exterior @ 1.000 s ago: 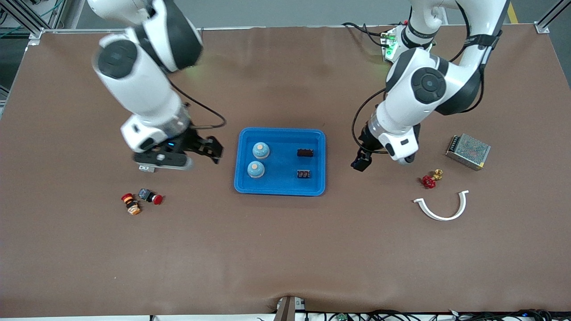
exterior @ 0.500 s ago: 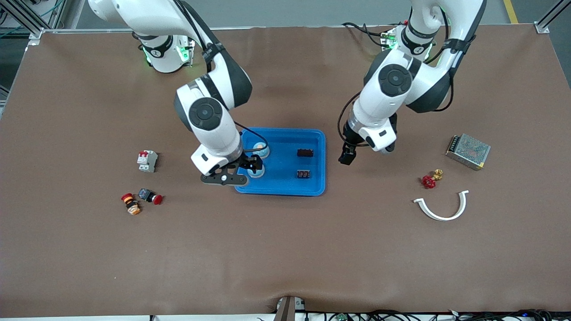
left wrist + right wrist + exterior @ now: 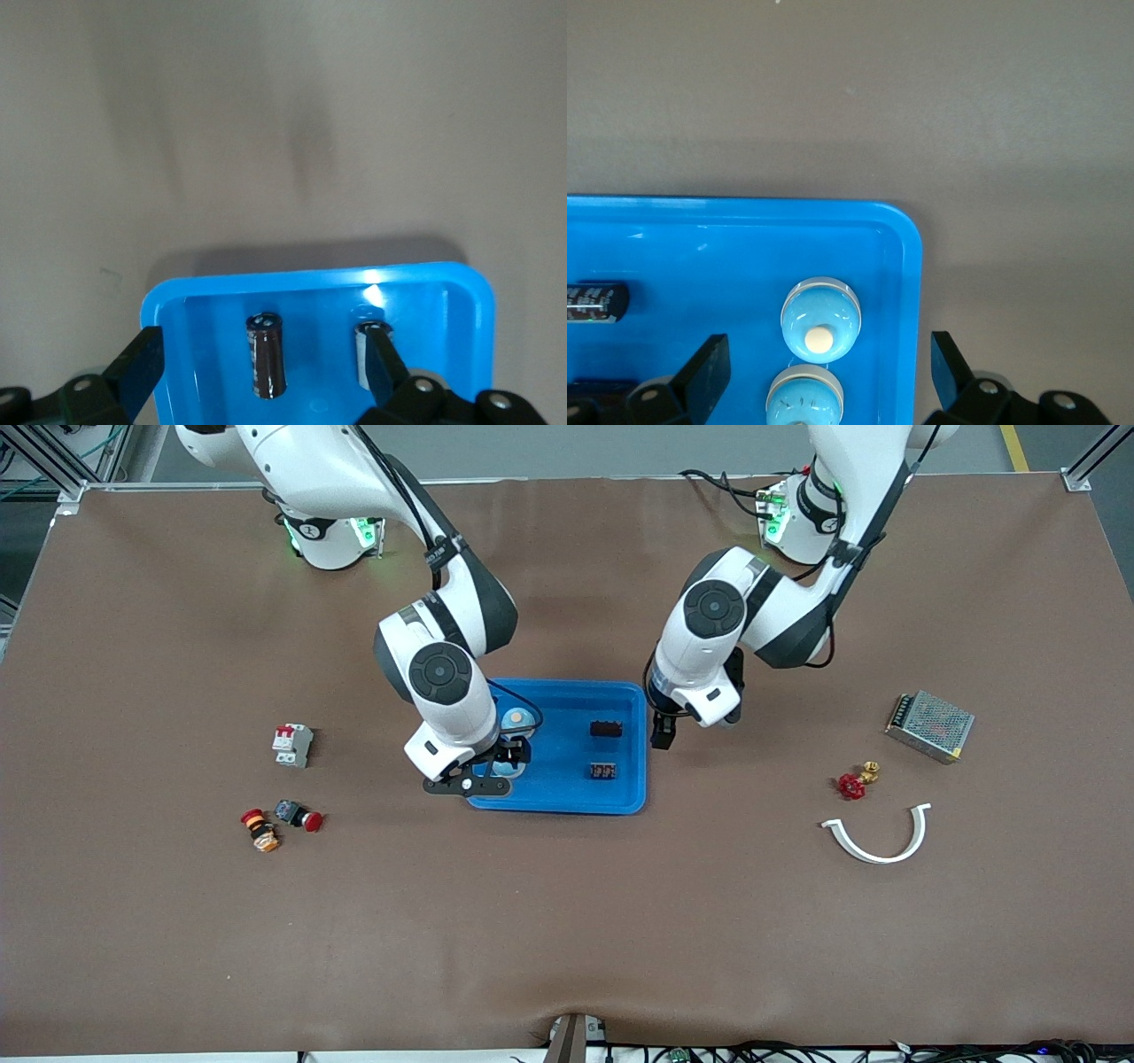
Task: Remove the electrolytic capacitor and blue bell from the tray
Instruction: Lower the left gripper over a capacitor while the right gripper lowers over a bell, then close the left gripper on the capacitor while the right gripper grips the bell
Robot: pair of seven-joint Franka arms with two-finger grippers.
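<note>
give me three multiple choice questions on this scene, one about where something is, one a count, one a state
1. Where do the two bells lie?
A. in the blue tray
B. beside the white curved piece
C. on the metal box

2. How many capacitors lie in the tray?
A. one
B. two
C. four

3. How are the right gripper fingers?
A. shut on a bell
B. open
C. shut on nothing

Key: 1 A, both bells sit inside the tray's rim; 2 B, the left wrist view shows two dark cylinders; 3 B, its fingers stand apart either side of the bells.
</note>
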